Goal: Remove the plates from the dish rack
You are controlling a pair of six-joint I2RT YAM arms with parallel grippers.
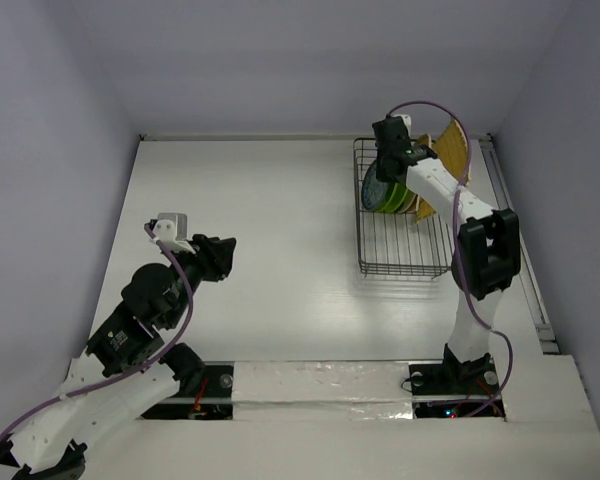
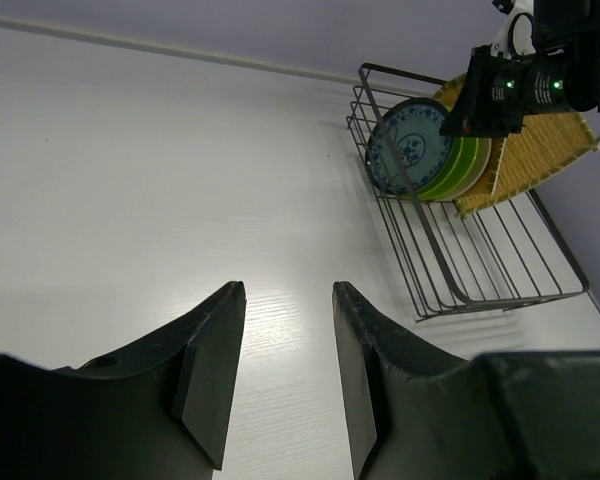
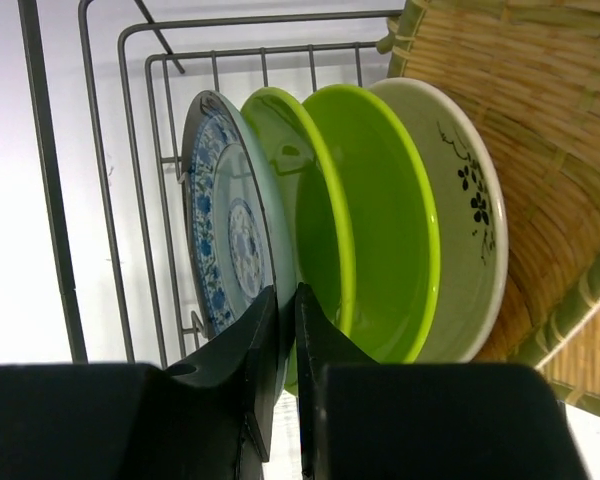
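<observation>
right gripper (image 3: 285, 295) jaws are pinched nearly together on the rim of the round teal patterned plate (image 3: 225, 240), with one finger on its blue-patterned face and the other slipped in behind it. that plate stands on edge as the front one of a row inside the grey wire dish rack (image 1: 405, 245). behind it in the dish rack, upright and packed closely, come two lime-green plates (image 3: 380, 230), then a cream plate with a dark floral mark (image 3: 470, 220), then woven straw-yellow tray plates (image 3: 540, 130) leaning at the rack's far end. left gripper (image 2: 288, 290) jaws are parted with nothing between them, hovering over the white table (image 1: 280, 220), well apart from the dish rack on its left side.
</observation>
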